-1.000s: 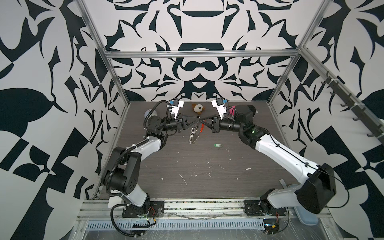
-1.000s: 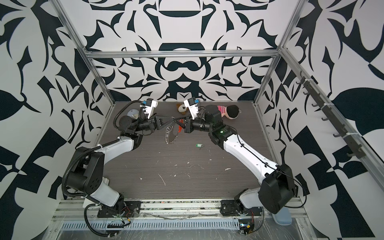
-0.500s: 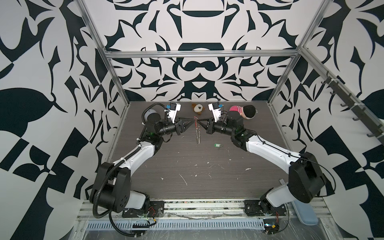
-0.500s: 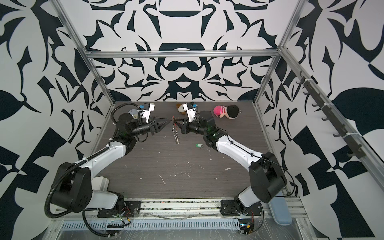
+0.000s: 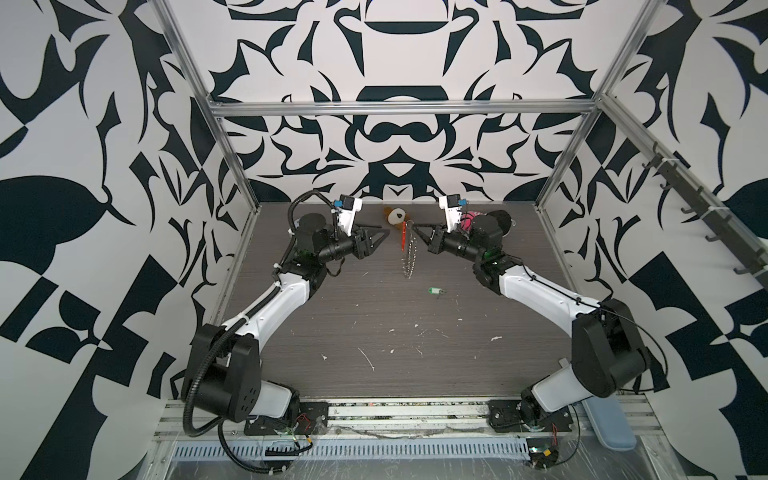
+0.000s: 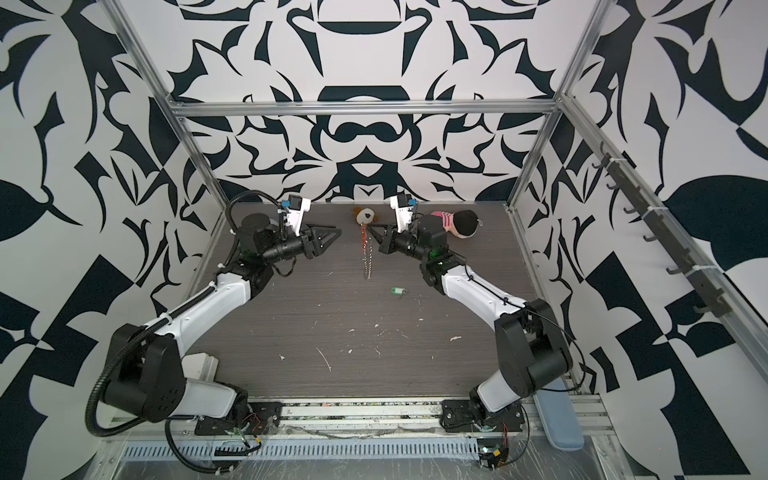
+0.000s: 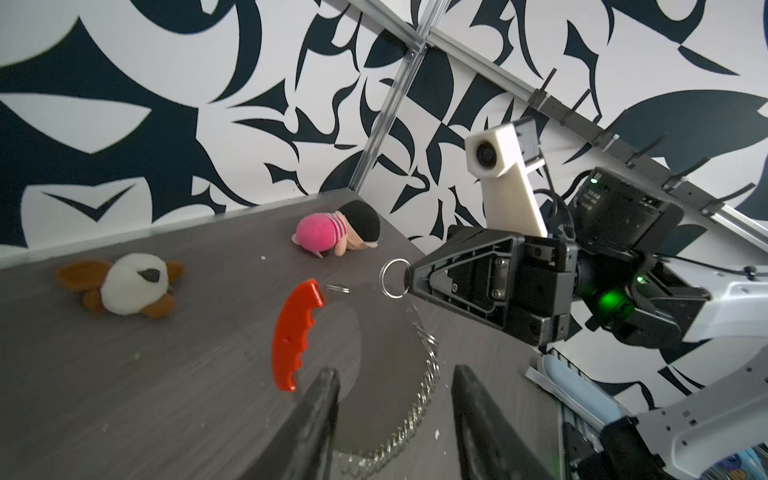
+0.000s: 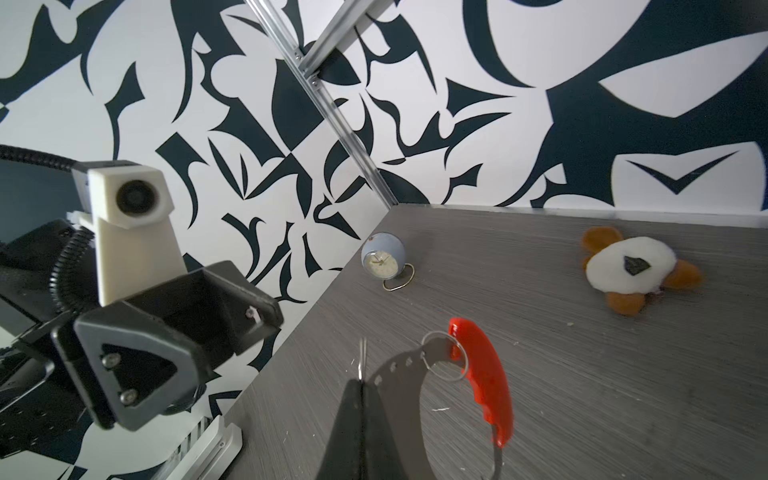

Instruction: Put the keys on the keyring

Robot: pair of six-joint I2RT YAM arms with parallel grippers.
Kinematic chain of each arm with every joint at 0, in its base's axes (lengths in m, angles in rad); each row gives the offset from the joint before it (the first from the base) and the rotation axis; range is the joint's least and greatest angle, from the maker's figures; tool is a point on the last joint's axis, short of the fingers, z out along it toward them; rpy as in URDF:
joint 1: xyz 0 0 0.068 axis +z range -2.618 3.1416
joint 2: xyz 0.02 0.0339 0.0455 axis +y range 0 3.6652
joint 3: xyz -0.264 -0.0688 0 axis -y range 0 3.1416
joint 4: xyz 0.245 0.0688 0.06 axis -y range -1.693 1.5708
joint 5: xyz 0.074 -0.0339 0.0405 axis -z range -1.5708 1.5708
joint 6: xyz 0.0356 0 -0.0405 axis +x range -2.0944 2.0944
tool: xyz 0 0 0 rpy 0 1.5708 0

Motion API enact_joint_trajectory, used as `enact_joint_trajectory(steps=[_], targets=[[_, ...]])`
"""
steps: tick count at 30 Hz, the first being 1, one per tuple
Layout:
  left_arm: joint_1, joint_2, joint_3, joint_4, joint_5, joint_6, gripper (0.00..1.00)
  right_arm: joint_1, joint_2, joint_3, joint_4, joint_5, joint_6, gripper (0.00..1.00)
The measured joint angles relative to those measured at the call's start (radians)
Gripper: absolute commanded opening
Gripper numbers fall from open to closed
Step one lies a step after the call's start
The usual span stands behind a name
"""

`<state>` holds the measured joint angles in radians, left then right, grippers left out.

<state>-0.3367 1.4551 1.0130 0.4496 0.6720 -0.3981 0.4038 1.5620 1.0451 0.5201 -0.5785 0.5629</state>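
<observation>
Silver keyring point(image 5: 409, 255) dangles from the right gripper point(image 5: 417, 227), jaws pinched on its top ring. Beside it the left gripper point(image 5: 384, 231) gapes empty; green keys point(image 5: 435, 291) lie on the table point(image 5: 374, 332)

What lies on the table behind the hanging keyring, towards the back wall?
A brown and white plush toy lies behind the keyring. Farther right, the right arm covers part of a pink doll.

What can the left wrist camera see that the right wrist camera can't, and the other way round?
Only the left wrist camera shows the pink doll lying by the back wall. Only the right wrist camera shows the little blue clock in the corner. Both show the keyring, with its red strip, and the brown-and-white plush toy.
</observation>
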Motion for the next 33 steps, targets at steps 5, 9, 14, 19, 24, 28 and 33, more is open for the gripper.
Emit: enact_joint_trajectory(steps=[5,9,14,19,24,28,33], targets=[[0.025,0.148,0.103,0.089,-0.048,-0.029,0.24,-0.043,0.131,0.148,-0.035,-0.037,0.029,0.00],[0.120,0.261,0.148,0.149,-0.120,-0.189,0.29,-0.042,0.212,0.289,-0.135,-0.041,0.040,0.00],[0.222,0.274,0.177,0.065,-0.272,-0.241,0.46,-0.041,0.221,0.356,-0.224,-0.037,0.036,0.00],[0.210,0.269,0.175,0.012,-0.357,-0.201,1.00,-0.041,0.229,0.362,-0.240,-0.043,0.009,0.00],[0.211,0.260,0.073,0.020,-0.359,-0.209,1.00,-0.042,0.268,0.333,-0.193,-0.048,0.034,0.00],[0.295,0.255,0.062,0.004,-0.190,-0.286,1.00,-0.042,0.312,0.320,-0.140,-0.061,0.078,0.00],[0.418,0.216,0.063,0.011,-0.092,-0.347,1.00,-0.042,0.329,0.305,-0.102,-0.068,0.108,0.00]])
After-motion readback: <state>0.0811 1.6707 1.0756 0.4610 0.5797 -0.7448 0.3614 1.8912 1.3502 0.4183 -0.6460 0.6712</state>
